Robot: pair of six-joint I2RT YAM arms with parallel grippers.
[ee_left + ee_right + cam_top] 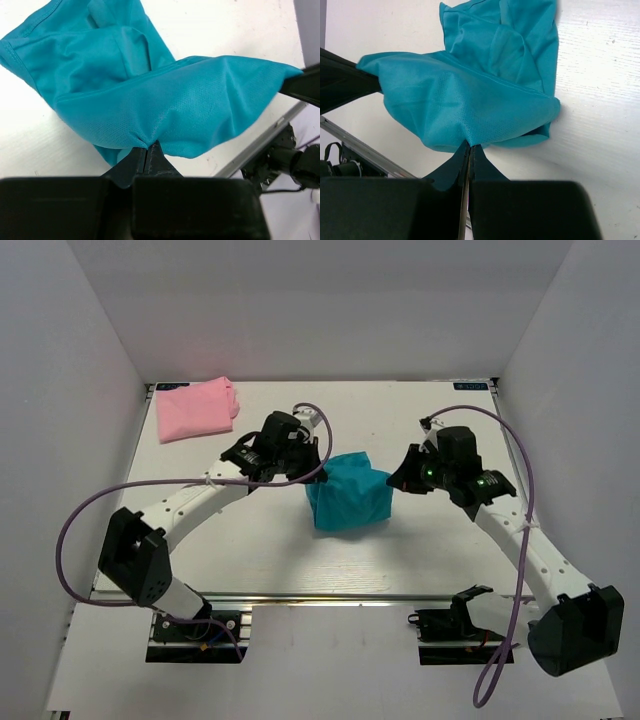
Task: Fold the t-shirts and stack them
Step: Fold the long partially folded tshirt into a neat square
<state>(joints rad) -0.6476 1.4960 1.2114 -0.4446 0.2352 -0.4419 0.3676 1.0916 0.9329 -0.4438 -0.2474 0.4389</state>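
Observation:
A teal t-shirt (348,496) hangs bunched over the middle of the white table, held up between both grippers. My left gripper (318,472) is shut on its left edge; in the left wrist view the cloth (165,100) is pinched at the fingertips (146,150). My right gripper (394,481) is shut on its right edge; in the right wrist view the cloth (470,105) is pinched at the fingertips (470,146). The shirt's lower part rests crumpled on the table. A folded pink t-shirt (196,408) lies at the far left corner.
White walls enclose the table (240,550) on three sides. A metal rail (300,597) runs along the near edge, with the arm bases below it. Purple cables (80,530) loop beside each arm.

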